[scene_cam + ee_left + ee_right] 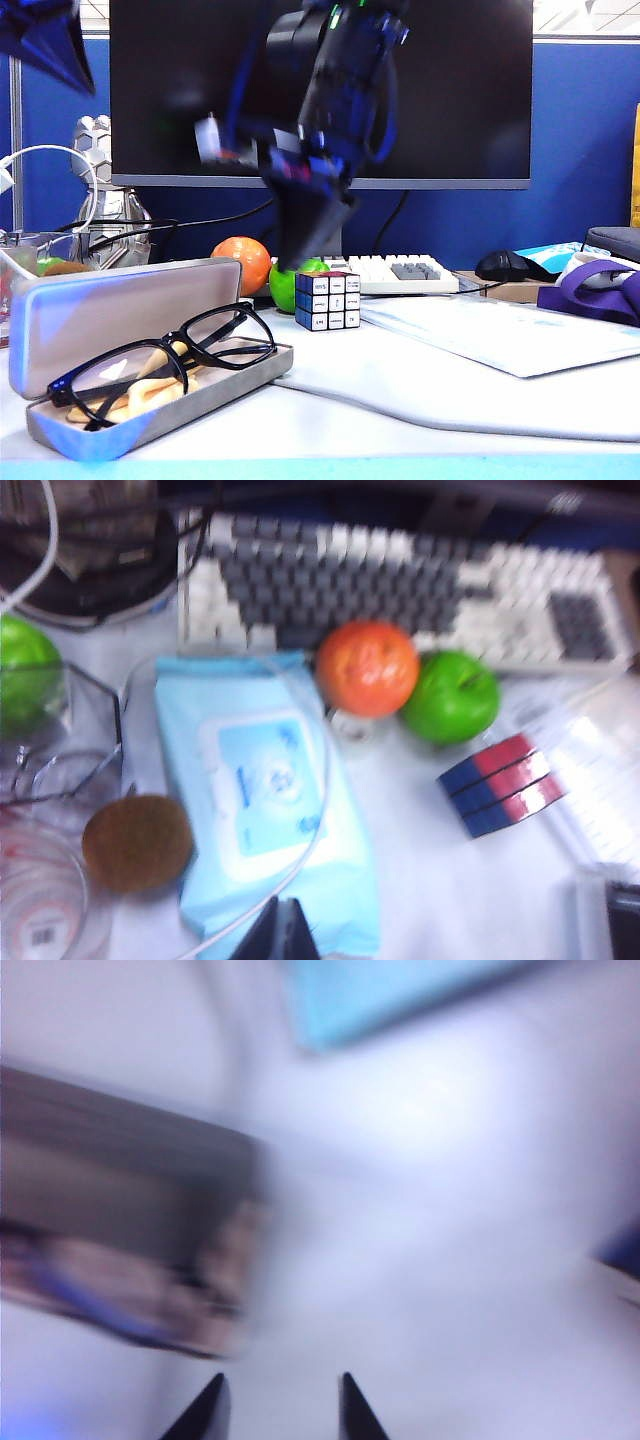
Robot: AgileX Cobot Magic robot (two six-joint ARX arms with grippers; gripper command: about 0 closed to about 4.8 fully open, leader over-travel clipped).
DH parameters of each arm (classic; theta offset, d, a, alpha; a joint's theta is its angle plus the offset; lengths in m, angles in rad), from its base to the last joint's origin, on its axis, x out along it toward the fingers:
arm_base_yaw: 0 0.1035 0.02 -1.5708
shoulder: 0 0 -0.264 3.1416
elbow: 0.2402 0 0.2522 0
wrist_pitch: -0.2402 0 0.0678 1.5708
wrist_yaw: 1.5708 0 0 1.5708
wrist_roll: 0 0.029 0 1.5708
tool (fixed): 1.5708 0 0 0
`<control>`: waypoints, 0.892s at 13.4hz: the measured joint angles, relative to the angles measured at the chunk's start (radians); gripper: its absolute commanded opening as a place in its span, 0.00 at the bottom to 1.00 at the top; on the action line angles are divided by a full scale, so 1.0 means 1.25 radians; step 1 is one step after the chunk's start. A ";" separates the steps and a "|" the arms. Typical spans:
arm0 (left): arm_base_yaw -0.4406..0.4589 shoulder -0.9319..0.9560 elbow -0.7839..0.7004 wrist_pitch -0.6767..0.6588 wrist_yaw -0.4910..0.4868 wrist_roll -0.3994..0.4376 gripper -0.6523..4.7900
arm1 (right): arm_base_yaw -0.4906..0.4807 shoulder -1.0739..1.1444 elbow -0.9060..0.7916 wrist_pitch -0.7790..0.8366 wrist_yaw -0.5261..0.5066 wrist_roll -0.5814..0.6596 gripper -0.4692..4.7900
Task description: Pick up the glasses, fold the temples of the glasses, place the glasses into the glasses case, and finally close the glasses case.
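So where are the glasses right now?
In the exterior view the glasses rest in the open glasses case at the table's front left, temples folded, left of the Rubik's cube.

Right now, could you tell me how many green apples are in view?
2: one green apple sits beside the orange before the keyboard; another green apple sits behind the clear container. Others may be hidden.

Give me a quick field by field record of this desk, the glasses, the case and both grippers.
glasses: resting in the open glasses case, temples folded
case lid: up, not closed
right gripper: open, empty, above the desk near the case
left gripper: fingertips together, over the tissue pack
nearby: Rubik's cube, orange, green apple
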 measured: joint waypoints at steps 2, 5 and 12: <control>0.000 0.044 0.000 -0.006 0.064 0.006 0.11 | 0.001 0.002 0.000 -0.016 -0.070 0.038 0.36; 0.000 0.125 -0.001 -0.074 0.180 0.052 0.11 | 0.002 0.008 -0.001 -0.020 -0.082 0.051 0.36; 0.000 0.141 -0.002 -0.071 0.201 0.103 0.11 | 0.002 0.047 -0.001 0.027 -0.124 0.053 0.36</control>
